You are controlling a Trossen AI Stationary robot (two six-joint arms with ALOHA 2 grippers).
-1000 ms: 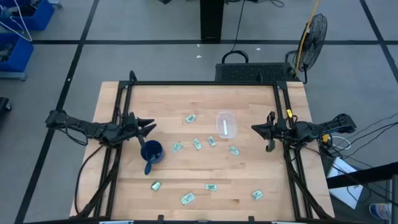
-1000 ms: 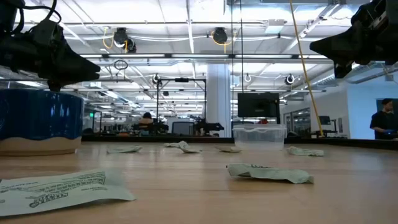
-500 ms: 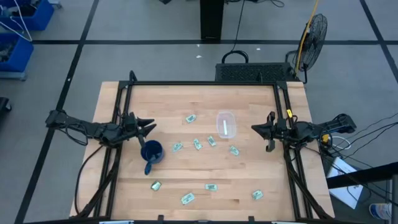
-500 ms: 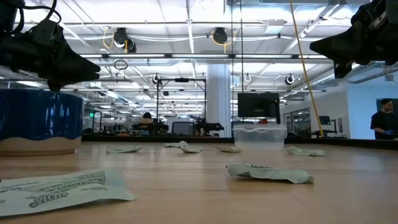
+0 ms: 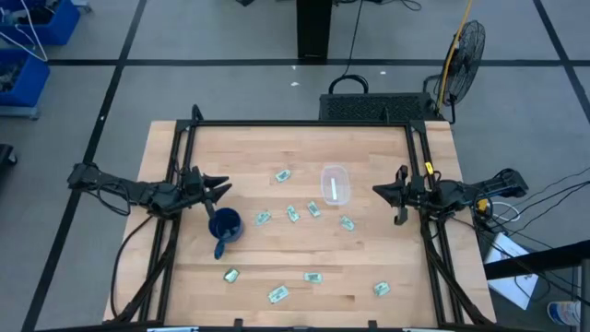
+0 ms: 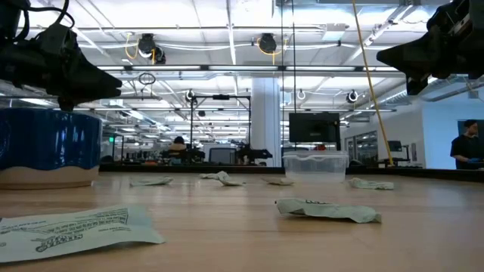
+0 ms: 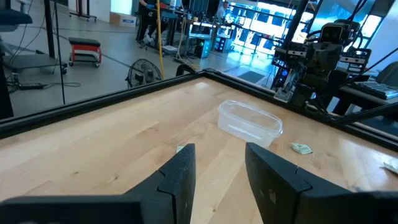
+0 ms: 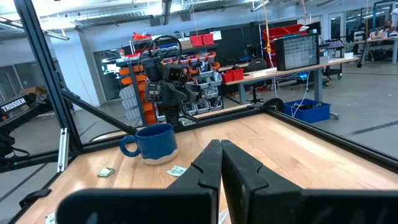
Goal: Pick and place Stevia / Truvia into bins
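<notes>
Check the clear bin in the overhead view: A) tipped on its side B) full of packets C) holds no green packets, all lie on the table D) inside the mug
C: the clear bin stands upright, apart from the mug, and the green packets lie scattered on the table around it.

A dark blue mug [image 5: 224, 225] stands on the wooden table [image 5: 249, 148], handle toward the near edge. A black fan [image 5: 464, 48] stands on the floor beyond the far right corner.

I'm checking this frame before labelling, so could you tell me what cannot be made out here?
- High view: print on the packets, too small.
- Low view: mug cut by the edge, handle unseen.
- Left wrist view: one packet mostly behind the left gripper.
- Right wrist view: clear bin absent.
</notes>
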